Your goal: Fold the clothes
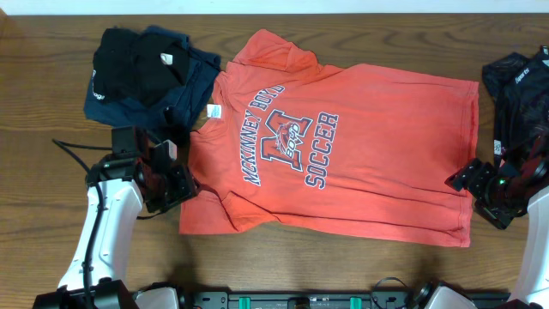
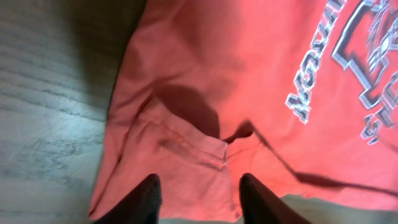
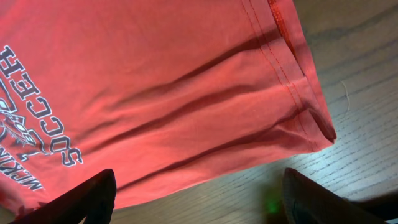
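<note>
An orange-red T-shirt lies face up across a wooden table. Its collar points towards my left arm and its bottom hem towards my right. The navy-and-white soccer lettering reads sideways.

A heap of black and navy garments sits just beyond the collar. Another black garment lies at the far right edge, apart from the shirt.

My left gripper hovers at the shirt's near sleeve. Its fingers are parted with nothing between them. My right gripper hangs above the near corner of the hem, spread wide and also empty.

I judge these to be the main risks:

- **Crumpled sleeve:** The sleeve under the left fingers is folded on itself. A pinch there may catch only that flap, or only the top layer, and the body of the shirt would then sag and twist.
- **Raised hem corner:** On the right, the corner is slightly lifted and rippled. Closing too far outboard could miss the cloth altogether, and closing too deep would gather a bunch of it.
- **Uneven lift:** If one side grips and the other slips, the fold would skew.
- **Nearby heap:** A pull towards the collar could shove the shirt into the dark heap.
</note>
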Controlling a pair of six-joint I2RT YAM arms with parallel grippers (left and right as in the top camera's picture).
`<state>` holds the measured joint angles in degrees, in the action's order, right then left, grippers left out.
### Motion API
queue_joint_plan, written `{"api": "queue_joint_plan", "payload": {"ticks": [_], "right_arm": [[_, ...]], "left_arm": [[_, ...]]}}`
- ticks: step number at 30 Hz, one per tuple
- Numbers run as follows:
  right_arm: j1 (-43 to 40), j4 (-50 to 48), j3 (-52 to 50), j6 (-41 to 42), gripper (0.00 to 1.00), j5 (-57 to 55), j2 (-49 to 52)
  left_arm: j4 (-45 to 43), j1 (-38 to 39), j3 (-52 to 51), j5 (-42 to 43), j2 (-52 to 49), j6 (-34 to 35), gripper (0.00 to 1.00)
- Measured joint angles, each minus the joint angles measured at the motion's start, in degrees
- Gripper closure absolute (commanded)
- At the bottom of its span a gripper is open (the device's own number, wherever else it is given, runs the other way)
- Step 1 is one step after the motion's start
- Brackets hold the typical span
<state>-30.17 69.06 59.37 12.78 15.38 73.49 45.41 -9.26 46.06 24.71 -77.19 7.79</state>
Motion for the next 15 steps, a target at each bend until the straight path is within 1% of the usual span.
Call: {"api": "queue_joint_plan", "payload": {"ticks": [2,5,10,12,13,15], "right_arm": [[0.0,0.1,0.0,0.0,0.17,0.0,0.0],[0.0,0.3,0.0,0.0,0.17,0.0,0.0],[0.0,0.3,0.0,0.0,0.17,0.0,0.0],[0.0,0.3,0.0,0.0,0.17,0.0,0.0],[0.0,0.3,0.0,0.0,0.17,0.0,0.0],[0.0,0.3,0.0,0.0,0.17,0.0,0.0]], "left_arm": [[1.7,0.0,0.0,-2.3,-0.1,-0.3,0.44],[4.3,0.0,0.0,-6.7,-0.1,-0.2,0.44],[3.5,0.0,-0.3,-10.4,-0.2,-0.3,0.44],[1.2,0.0,-1.4,-11.6,-0.2,-0.2,0.52],[0.2,0.0,-2.1,-11.9,-0.4,0.0,0.58],[-1.3,0.0,-3.3,-12.4,-1.3,-0.1,0.64]]}}
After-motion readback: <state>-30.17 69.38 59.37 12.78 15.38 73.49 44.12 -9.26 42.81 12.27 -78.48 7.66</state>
